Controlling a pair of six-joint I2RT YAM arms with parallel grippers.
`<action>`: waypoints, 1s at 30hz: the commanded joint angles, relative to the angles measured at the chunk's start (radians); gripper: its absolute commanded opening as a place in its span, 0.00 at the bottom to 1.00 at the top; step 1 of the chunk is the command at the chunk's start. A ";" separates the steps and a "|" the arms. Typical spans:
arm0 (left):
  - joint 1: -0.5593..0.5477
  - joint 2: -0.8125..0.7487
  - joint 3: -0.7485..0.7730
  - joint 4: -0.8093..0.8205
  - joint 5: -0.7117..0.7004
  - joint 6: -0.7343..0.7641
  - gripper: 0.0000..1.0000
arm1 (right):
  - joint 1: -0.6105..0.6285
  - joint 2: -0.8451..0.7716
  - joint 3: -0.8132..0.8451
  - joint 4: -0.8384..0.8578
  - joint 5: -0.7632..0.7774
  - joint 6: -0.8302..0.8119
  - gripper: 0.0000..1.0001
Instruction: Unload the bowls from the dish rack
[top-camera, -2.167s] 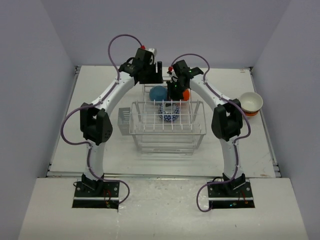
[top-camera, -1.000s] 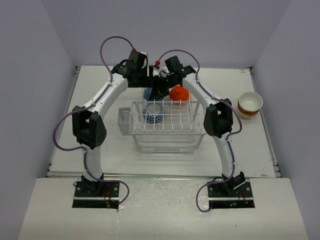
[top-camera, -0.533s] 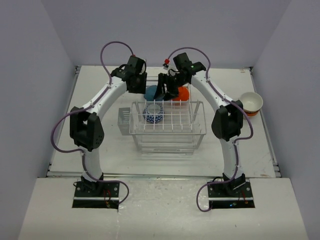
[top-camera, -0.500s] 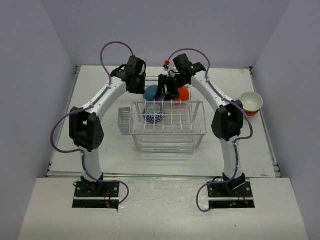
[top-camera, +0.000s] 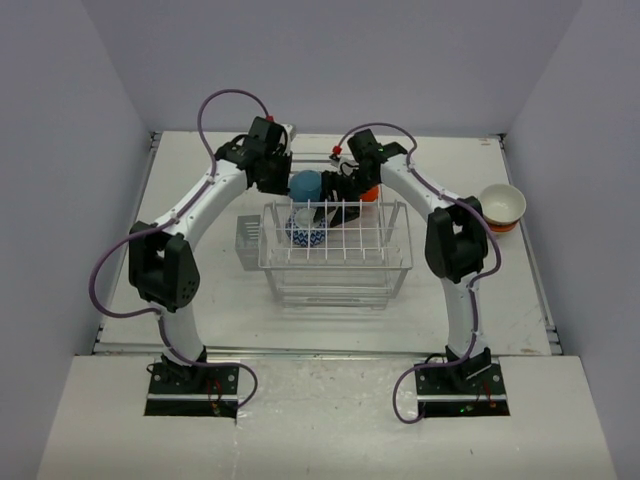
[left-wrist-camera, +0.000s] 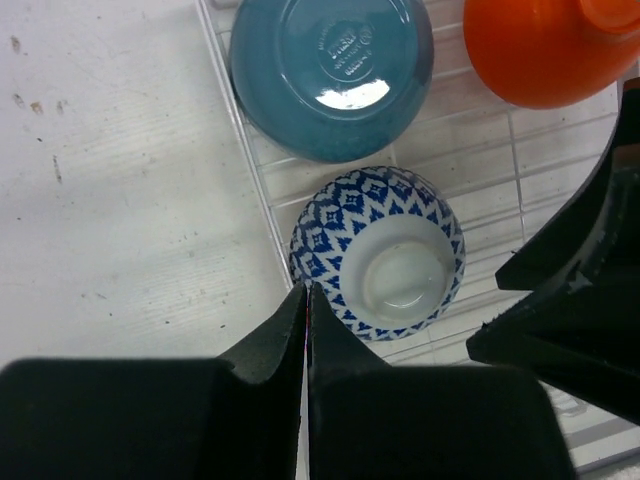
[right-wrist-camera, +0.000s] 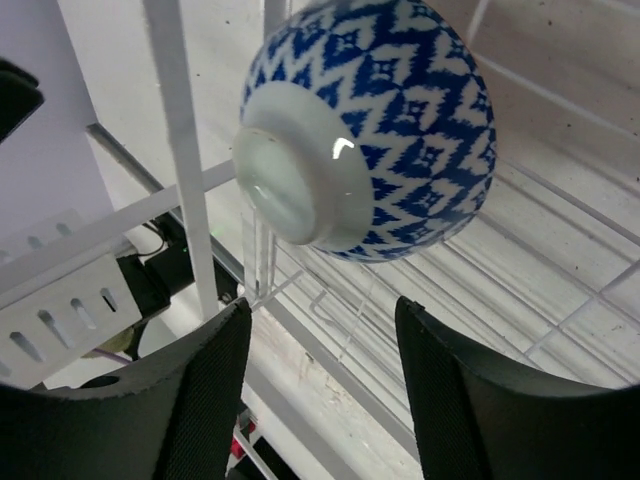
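The white wire dish rack (top-camera: 340, 268) stands mid-table. At its far end lie an upturned blue bowl (top-camera: 305, 185), an orange bowl (top-camera: 370, 190) and an upturned blue-and-white patterned bowl (top-camera: 305, 230). In the left wrist view my left gripper (left-wrist-camera: 306, 292) is shut on nothing, its tips at the patterned bowl's (left-wrist-camera: 380, 255) near rim, beside the rack's edge wire (left-wrist-camera: 250, 160). My right gripper (right-wrist-camera: 325, 330) is open inside the rack, and the patterned bowl (right-wrist-camera: 400, 130) lies just ahead of its fingers (right-wrist-camera: 200, 400), not between them.
A cream bowl (top-camera: 502, 202) sits stacked on an orange one at the table's right edge. A small cutlery cup (top-camera: 247, 236) hangs on the rack's left side. The two grippers are close together over the rack's far end.
My left gripper has closed and shifted slightly left. My right gripper has opened and moved toward the patterned bowl. The blue and orange bowls lie where they were half a second ago.
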 joint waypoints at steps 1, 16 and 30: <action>0.004 -0.034 -0.013 0.020 0.088 0.036 0.00 | -0.014 -0.084 -0.047 0.050 -0.017 0.019 0.59; 0.004 -0.021 -0.068 0.026 0.274 0.032 0.00 | -0.042 -0.115 -0.206 0.204 -0.106 0.062 0.77; 0.002 0.011 -0.052 -0.024 0.237 0.056 0.34 | -0.060 -0.107 -0.269 0.312 -0.151 0.124 0.79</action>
